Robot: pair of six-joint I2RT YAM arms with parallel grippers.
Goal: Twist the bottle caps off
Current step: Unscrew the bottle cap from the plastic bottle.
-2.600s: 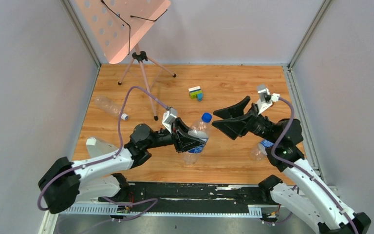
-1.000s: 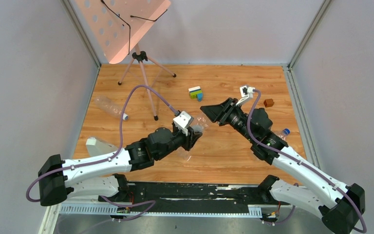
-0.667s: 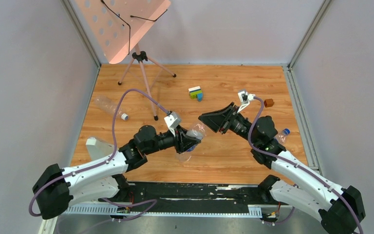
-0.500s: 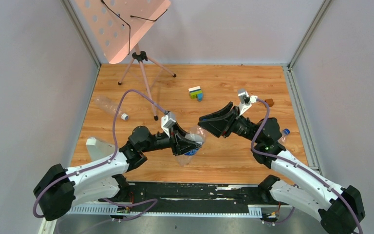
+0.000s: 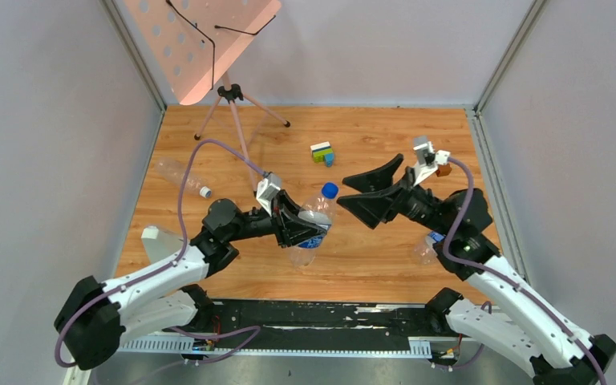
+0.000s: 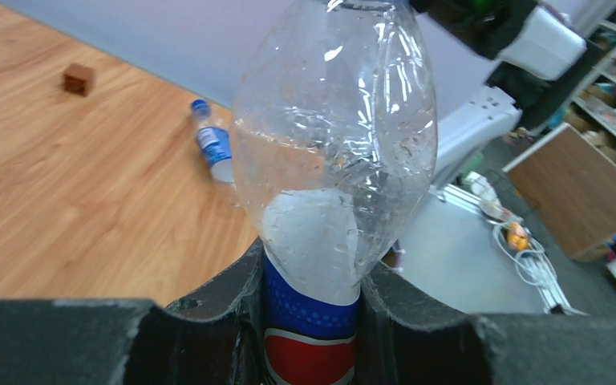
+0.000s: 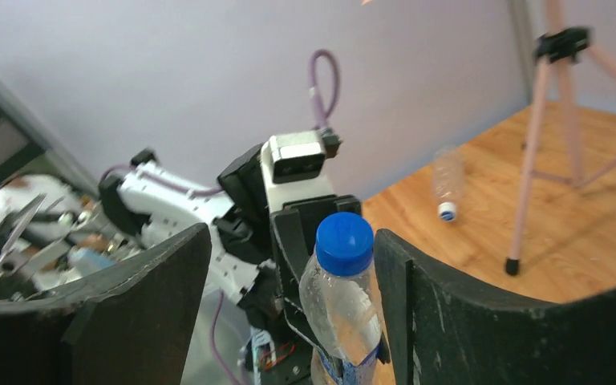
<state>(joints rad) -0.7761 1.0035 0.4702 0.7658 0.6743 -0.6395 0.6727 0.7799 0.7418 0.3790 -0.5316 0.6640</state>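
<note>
My left gripper (image 5: 303, 227) is shut on the labelled middle of a clear bottle (image 5: 313, 224), which it holds off the table, neck tilted up to the right. In the left wrist view the jaws (image 6: 309, 281) pinch the blue label of that bottle (image 6: 337, 160). Its blue cap (image 5: 330, 190) is on the neck. My right gripper (image 5: 342, 193) is open just right of the cap, not touching it. The right wrist view shows the cap (image 7: 345, 242) ahead of the open right gripper (image 7: 293, 241), near the right-hand finger (image 7: 465, 313).
A second bottle (image 5: 178, 174) with a whitish cap (image 5: 205, 192) lies at the left. A third bottle (image 6: 212, 148) with a blue cap lies under my right arm. A tripod (image 5: 237, 120), a toy block cluster (image 5: 322, 152) and a brown cube (image 5: 443, 169) stand further back.
My right gripper has opened and drawn back to the right, off the cap. The left arm has swung the bottle so that its capped neck shows.
</note>
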